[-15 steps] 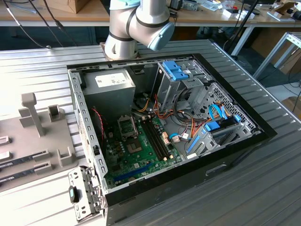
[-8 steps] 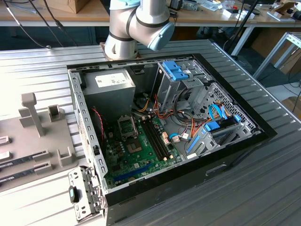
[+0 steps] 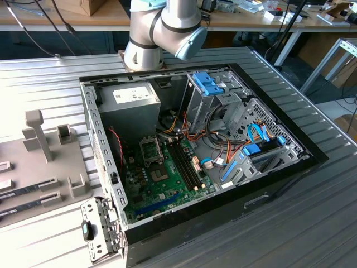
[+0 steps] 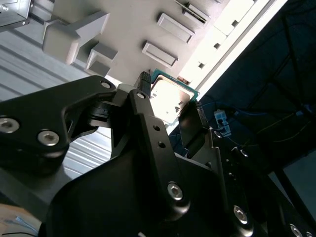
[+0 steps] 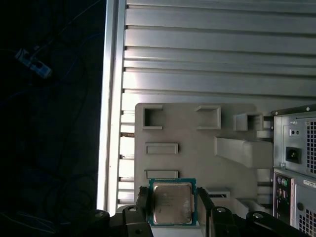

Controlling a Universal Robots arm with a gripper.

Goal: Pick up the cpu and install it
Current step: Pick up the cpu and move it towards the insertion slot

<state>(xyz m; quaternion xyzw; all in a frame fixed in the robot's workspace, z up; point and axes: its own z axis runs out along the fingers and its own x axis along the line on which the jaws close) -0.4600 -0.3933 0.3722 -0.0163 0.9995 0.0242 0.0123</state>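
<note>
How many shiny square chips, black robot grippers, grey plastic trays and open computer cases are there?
Silvery square cpu with green rim: 1
Black metal gripper, clamped on it: 1
Pale grey plastic tray: 1
Open black computer case: 1
Total: 4

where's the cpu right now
In the first wrist view the cpu is clamped between the end effector's fingertips, lifted above the grey parts tray that lies next to the computer case.
</note>
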